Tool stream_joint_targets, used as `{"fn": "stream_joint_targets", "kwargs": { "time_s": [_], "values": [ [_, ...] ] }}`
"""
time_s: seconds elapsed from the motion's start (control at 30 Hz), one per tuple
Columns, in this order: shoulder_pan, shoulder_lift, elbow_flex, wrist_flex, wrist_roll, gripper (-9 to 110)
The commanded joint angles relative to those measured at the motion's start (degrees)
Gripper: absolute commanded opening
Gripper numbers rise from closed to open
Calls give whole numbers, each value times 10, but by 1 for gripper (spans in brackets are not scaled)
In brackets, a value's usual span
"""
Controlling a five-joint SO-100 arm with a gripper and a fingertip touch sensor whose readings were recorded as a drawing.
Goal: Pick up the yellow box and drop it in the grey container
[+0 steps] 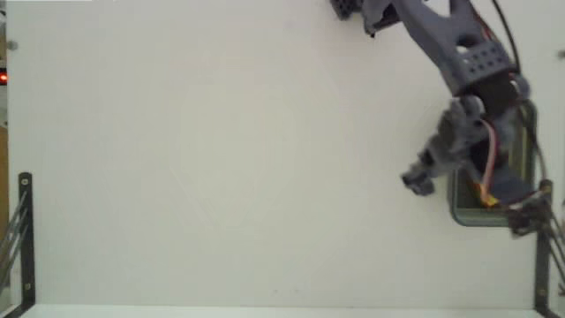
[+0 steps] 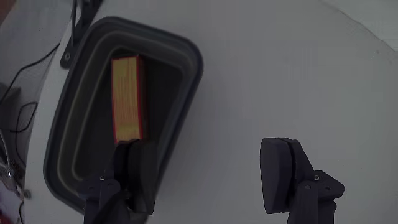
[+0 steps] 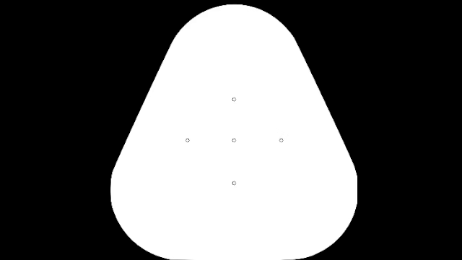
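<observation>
Fixed view: the arm [image 1: 459, 53] reaches from the top edge down to the right side of the white table [image 1: 221, 159], its wrist covering most of the grey container [image 1: 468, 216]; only the tub's lower rim and a small yellow patch of the yellow box [image 1: 487, 200] show beneath the arm. Two black metal brackets [image 1: 25, 238] stand at the lower left and lower right of the table. This view does not show how wide the jaws stand.

Wrist view: the grey container [image 2: 186, 62] appears nearly whole, a rounded-corner tub with a thick rim, lying at the left of the picture. The yellow box [image 2: 126, 99] lies inside it on the floor of the tub, lengthwise along the tub's long axis, its yellow face up and a red edge along its right side. The gripper [image 2: 205, 171] is wide open and holds nothing: one finger [image 2: 134, 171] hangs over the tub's interior just below the near end of the box, and whether it touches the box cannot be told; the other finger [image 2: 283, 171] is over bare table, well clear of the tub. Dark cables [image 2: 18, 109] run along the left edge.
</observation>
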Motion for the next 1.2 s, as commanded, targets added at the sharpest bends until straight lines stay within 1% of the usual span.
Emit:
{"fn": "stream_joint_targets", "kwargs": {
  "time_s": [0.0,0.7,1.17],
  "values": [
    [17,59,21,0,2,110],
    [145,227,187,1,2,110],
    [205,305,265,1,2,110]
  ]
}}
